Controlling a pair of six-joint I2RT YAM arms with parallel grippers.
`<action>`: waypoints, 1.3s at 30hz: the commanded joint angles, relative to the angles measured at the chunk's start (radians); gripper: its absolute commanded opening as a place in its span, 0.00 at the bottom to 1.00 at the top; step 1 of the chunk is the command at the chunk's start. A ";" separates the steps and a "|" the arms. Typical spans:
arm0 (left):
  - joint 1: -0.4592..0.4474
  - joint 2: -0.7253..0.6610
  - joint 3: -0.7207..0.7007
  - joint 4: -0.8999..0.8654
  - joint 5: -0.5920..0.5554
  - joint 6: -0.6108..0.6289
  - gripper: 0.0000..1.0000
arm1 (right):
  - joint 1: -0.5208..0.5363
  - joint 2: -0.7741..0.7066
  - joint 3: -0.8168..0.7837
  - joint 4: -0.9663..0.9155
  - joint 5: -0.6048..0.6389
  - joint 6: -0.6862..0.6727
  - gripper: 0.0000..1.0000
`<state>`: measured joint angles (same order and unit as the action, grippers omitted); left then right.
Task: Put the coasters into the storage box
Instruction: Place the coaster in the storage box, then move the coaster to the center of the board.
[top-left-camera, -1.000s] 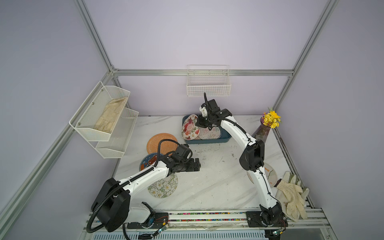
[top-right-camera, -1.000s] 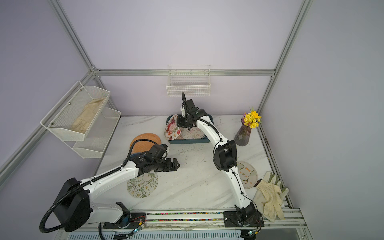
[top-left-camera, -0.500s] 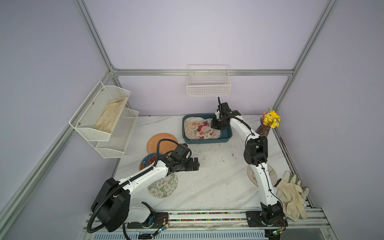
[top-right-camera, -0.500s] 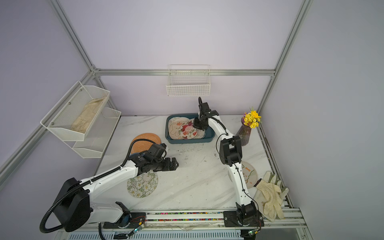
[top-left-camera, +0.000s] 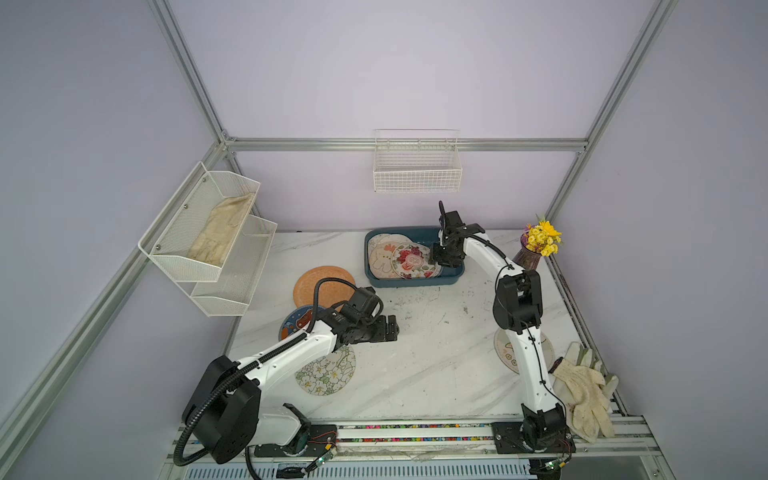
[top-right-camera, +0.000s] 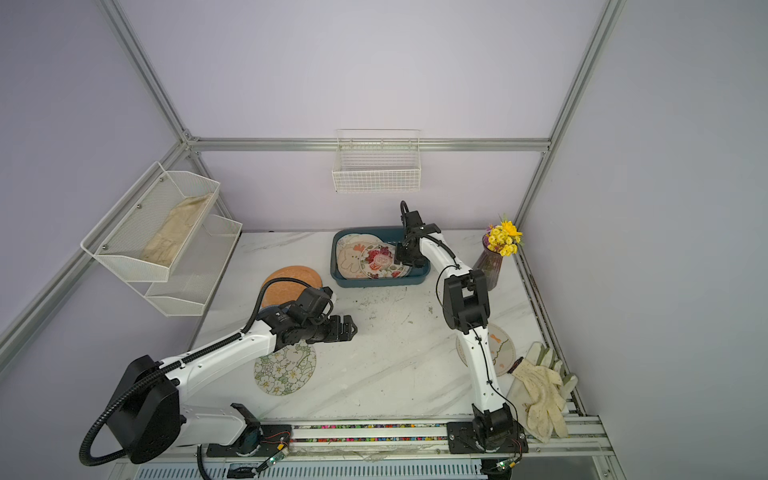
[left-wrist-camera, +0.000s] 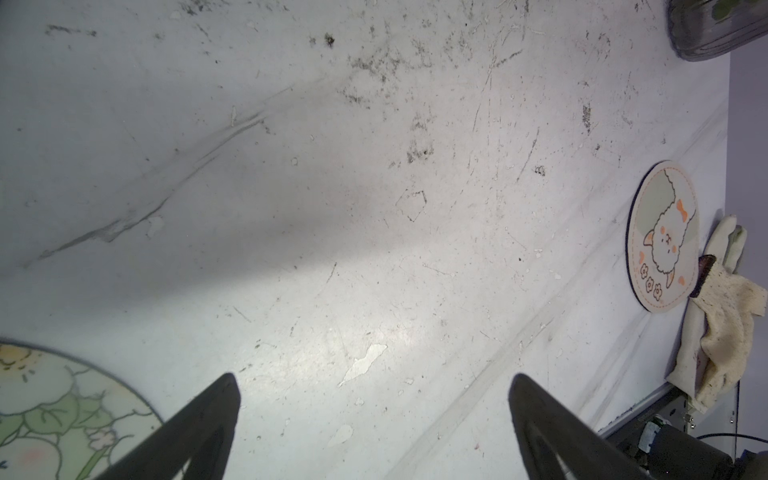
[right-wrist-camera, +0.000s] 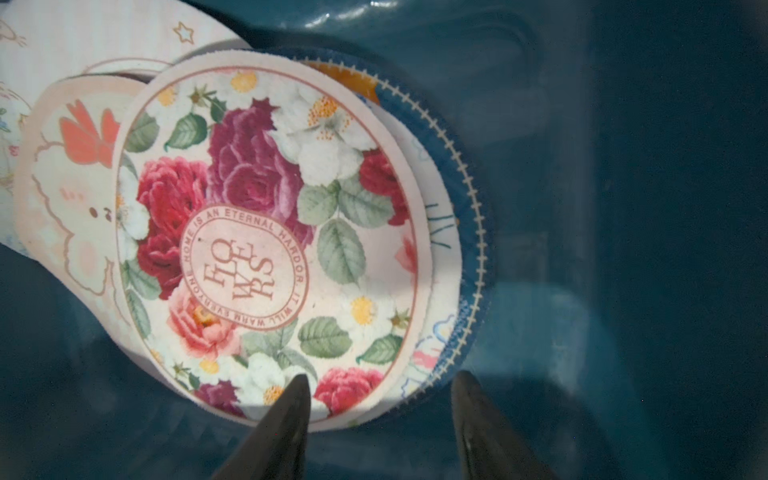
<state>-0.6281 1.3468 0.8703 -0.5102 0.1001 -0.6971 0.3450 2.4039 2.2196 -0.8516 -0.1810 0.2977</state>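
The dark teal storage box (top-left-camera: 413, 283) (top-right-camera: 380, 283) stands at the back of the table. Inside it the rose-print coaster (top-left-camera: 413, 261) (right-wrist-camera: 266, 232) lies flat on top of a cream rabbit coaster (top-left-camera: 382, 255), a navy-rimmed one (right-wrist-camera: 465, 232) and others. My right gripper (top-left-camera: 444, 259) (right-wrist-camera: 383, 376) hangs open over the box's right part, one finger (right-wrist-camera: 291, 411) above the rose coaster's edge, gripping nothing. My left gripper (top-left-camera: 390, 328) (left-wrist-camera: 374, 378) is wide open and empty above bare table. On the table lie an orange coaster (top-left-camera: 320, 284), a navy-orange one (top-left-camera: 295, 324), a green floral one (top-left-camera: 328, 372) and a lamb one (left-wrist-camera: 663, 237).
A vase of yellow flowers (top-left-camera: 536, 249) stands right of the box, close to the right arm. Cream work gloves (top-left-camera: 586, 390) lie at the front right, touching the lamb coaster. A white wire basket (top-left-camera: 417, 166) hangs on the back wall, a mesh shelf (top-left-camera: 212, 237) on the left.
The right gripper swung right over the box with the rose coaster, which went from tilted to flat on the stack, then the jaws opened off it. The left arm hardly moved.
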 joint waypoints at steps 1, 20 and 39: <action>0.007 -0.021 -0.032 0.013 0.010 -0.010 1.00 | 0.003 -0.118 -0.056 0.001 0.020 -0.020 0.62; 0.007 0.005 -0.030 0.046 0.071 0.022 1.00 | -0.060 -0.688 -0.845 0.092 0.010 0.022 0.75; 0.008 0.044 -0.007 0.065 0.135 0.075 1.00 | -0.510 -0.905 -1.218 0.130 0.160 0.069 0.97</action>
<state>-0.6281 1.3933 0.8703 -0.4744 0.2104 -0.6533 -0.1169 1.5051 1.0130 -0.7265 -0.0719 0.3798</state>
